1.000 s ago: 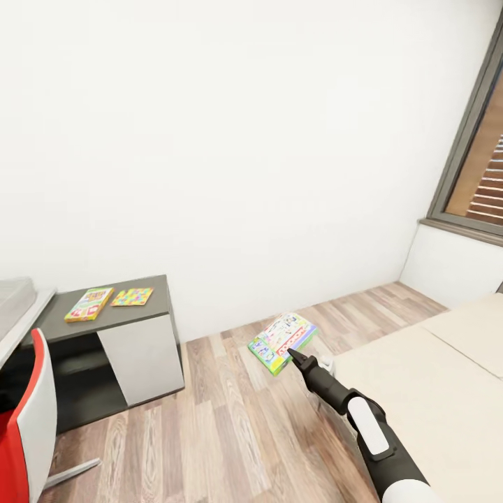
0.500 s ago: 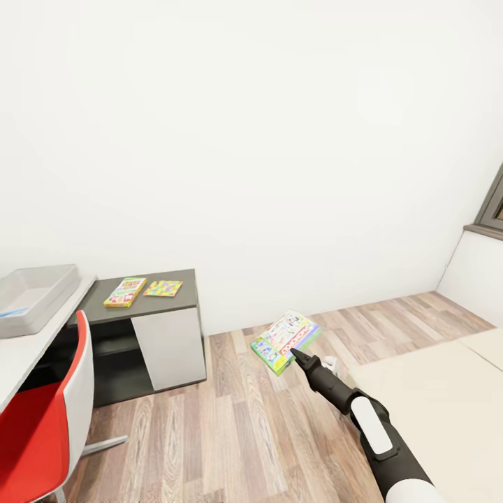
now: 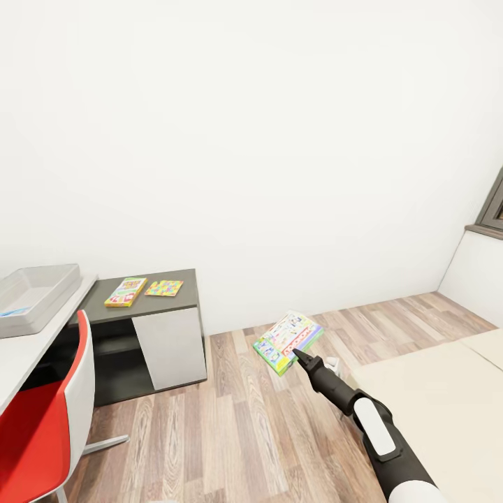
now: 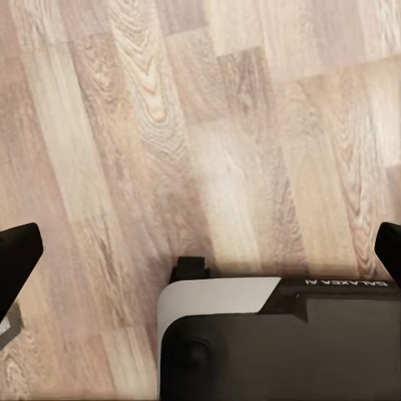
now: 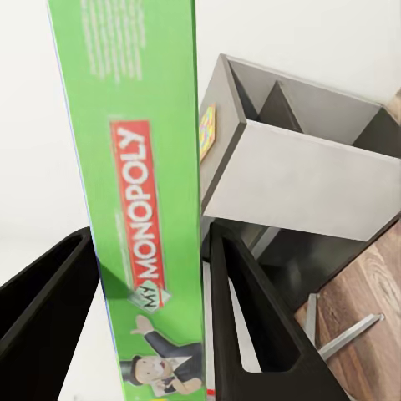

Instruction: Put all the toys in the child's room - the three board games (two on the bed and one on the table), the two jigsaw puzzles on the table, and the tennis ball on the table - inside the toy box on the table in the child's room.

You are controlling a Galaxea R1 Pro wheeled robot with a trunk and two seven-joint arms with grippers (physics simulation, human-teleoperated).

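Observation:
My right gripper (image 3: 302, 356) is shut on the edge of a green and white board game (image 3: 288, 341), held tilted in the air above the wooden floor. In the right wrist view its green Monopoly side (image 5: 142, 192) stands between the two black fingers (image 5: 251, 317). The light grey toy box (image 3: 35, 297) sits on the pale table (image 3: 28, 353) at the far left, with something blue inside. On the table's dark side unit (image 3: 143, 304) lie a yellow-green board game (image 3: 126, 291) and a jigsaw puzzle (image 3: 164, 288). My left gripper (image 4: 200, 251) hangs open over the floor.
A red and white chair (image 3: 49, 419) stands at the table, lower left. The beige bed (image 3: 433, 398) lies right of my right arm. Wooden floor (image 3: 230, 419) stretches between bed and side unit. A window frame (image 3: 494, 209) is at the right edge.
The head view has swung left, bringing the toy box and more of the chair into sight. The green and white game stays in my right gripper, barely shifting in the last half second.

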